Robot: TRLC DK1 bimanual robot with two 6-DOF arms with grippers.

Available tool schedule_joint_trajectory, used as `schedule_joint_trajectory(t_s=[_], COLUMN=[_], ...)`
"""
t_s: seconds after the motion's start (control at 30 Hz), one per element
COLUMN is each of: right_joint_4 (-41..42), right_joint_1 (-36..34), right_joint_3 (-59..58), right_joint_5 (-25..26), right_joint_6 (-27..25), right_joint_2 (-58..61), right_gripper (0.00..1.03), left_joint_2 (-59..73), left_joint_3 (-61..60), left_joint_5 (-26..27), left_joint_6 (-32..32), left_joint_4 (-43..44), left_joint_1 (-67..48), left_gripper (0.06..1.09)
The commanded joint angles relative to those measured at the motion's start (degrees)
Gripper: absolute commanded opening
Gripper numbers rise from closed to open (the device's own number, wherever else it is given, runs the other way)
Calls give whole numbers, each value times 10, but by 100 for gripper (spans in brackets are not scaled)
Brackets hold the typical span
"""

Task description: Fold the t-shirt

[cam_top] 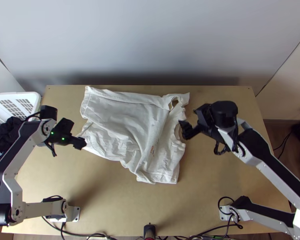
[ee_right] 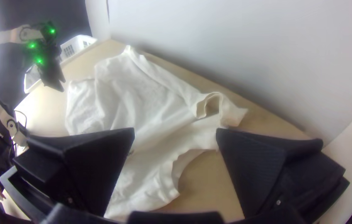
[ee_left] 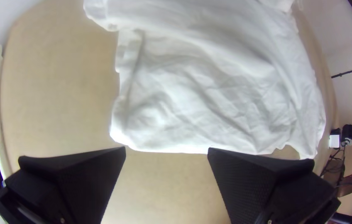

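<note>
Right gripper (cam_top: 191, 121): jaws wide apart | left gripper (cam_top: 75, 133): jaws likewise | t-shirt (cam_top: 124, 124) near both

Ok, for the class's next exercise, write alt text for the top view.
A rumpled white t-shirt lies on a light wooden table, a robot's open left gripper near its left side and the open right gripper near its right. A white basket holding dark cloth stands at the picture's left edge.

A light wooden table (cam_top: 214, 176) is carrying a white t-shirt (cam_top: 122, 128), which is lying rumpled, partly spread, near the far edge; black cables (cam_top: 230, 226) are trailing along the near edge.
</note>
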Motion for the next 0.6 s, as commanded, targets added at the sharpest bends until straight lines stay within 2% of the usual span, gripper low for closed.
schedule_joint_trajectory(t_s=[0.0,0.17,0.43,0.5,0.57], right_joint_4=[-44,-63,-64,-65,-66], right_joint_1=[27,42,59,60,60], right_joint_3=[-22,-33,-57,-52,-49], right_joint_5=[-13,-17,-25,-27,-29], right_joint_6=[2,1,11,9,9], right_joint_2=[-39,-55,-67,-66,-65], right_gripper=[91,91,91,91,91], left_joint_2=[23,22,63,69,68], left_joint_3=[-44,-50,-53,-53,-53], left_joint_5=[-28,-48,-49,-49,-49], left_joint_6=[-9,-16,-35,-36,-38], left_joint_4=[49,86,130,137,144], left_joint_1=[-16,-15,-14,-14,-14], left_gripper=[102,101,66,60,44])
